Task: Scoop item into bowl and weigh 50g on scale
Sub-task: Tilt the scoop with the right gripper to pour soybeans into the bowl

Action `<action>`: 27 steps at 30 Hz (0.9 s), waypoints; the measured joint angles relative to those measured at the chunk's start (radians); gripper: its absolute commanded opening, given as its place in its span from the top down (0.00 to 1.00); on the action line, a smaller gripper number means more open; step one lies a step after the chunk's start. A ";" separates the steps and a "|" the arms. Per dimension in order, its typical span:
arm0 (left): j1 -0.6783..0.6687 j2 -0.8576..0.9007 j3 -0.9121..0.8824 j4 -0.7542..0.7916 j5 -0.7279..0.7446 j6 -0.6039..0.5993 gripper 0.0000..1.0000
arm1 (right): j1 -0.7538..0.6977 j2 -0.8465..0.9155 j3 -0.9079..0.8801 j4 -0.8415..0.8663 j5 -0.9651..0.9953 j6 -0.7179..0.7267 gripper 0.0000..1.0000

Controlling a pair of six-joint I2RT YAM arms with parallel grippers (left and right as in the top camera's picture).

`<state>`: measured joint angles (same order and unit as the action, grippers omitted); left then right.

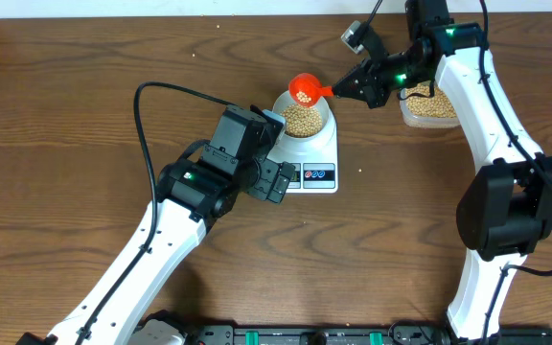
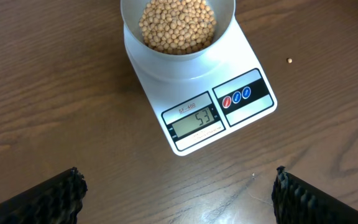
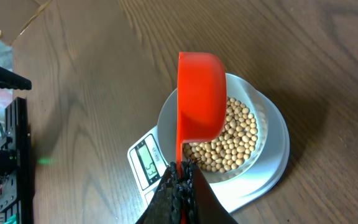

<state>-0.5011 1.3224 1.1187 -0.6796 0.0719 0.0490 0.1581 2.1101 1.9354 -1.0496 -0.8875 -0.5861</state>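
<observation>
Now the right gripper (image 3: 180,171) is squeezed tight on the handle of the red scoop (image 3: 199,93), which hangs tipped over the bowl (image 2: 225,15). The bowl sits on the scale (image 2: 160,93), with lots of beans (image 2: 178,25) in it. The scale's little screen (image 2: 196,119) seems to say 53, so scooping looks done, maybe a few too many. The left gripper (image 2: 178,190) is wide open and holds nothing

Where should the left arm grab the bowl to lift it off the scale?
Probably pinch the bowl rim from above on the display side, one of the left fingers inside, one outside. Beans fill the middle, and the scoop in the right fingers hangs over the far rim.
</observation>
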 measured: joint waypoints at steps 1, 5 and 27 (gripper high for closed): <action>0.000 0.000 0.000 0.000 0.000 0.000 0.02 | 0.000 0.000 0.000 0.000 0.000 0.000 0.99; 0.000 0.000 0.000 0.000 0.000 0.000 0.02 | 0.000 0.000 0.000 0.000 0.001 0.000 0.99; 0.000 0.000 0.000 0.000 0.000 0.000 0.02 | 0.146 0.000 -0.058 0.097 0.370 0.003 0.99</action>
<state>-0.5011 1.3224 1.1187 -0.6800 0.0719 0.0490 0.3042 2.1101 1.8774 -0.9531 -0.5171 -0.5831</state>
